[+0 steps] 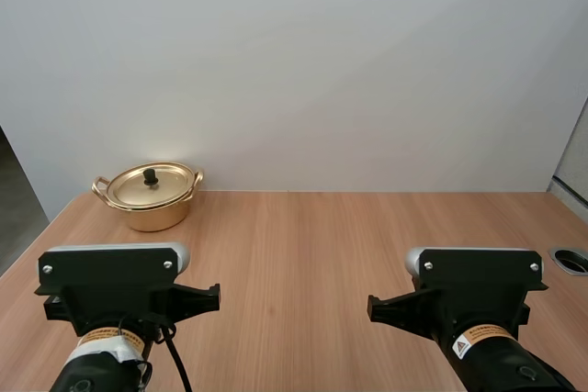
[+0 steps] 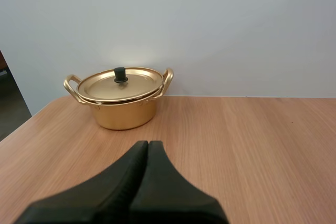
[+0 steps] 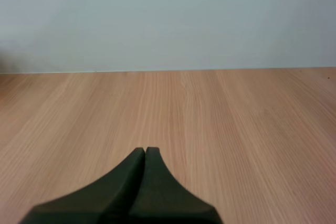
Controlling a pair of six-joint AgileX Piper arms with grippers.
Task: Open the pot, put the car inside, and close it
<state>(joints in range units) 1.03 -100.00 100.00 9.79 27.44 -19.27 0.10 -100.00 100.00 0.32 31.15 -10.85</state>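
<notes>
One pot (image 2: 124, 113) beyond left hand (image 2: 147, 144) (lidded)

What I can't see whole

The round golden lid (image 1: 150, 184) with a black knob sits on the golden metal pot (image 1: 152, 213), so its inside is hidden from me. A grey-rimmed round opening (image 1: 571, 260) in the wooden table (image 1: 303, 254) is cut by the high view's right edge. My left arm (image 1: 110, 293) and right arm (image 1: 478, 293) run off its near edge. My left gripper (image 2: 147, 143) and right gripper (image 3: 145, 150) are cut off at the base in their wrist views.
</notes>
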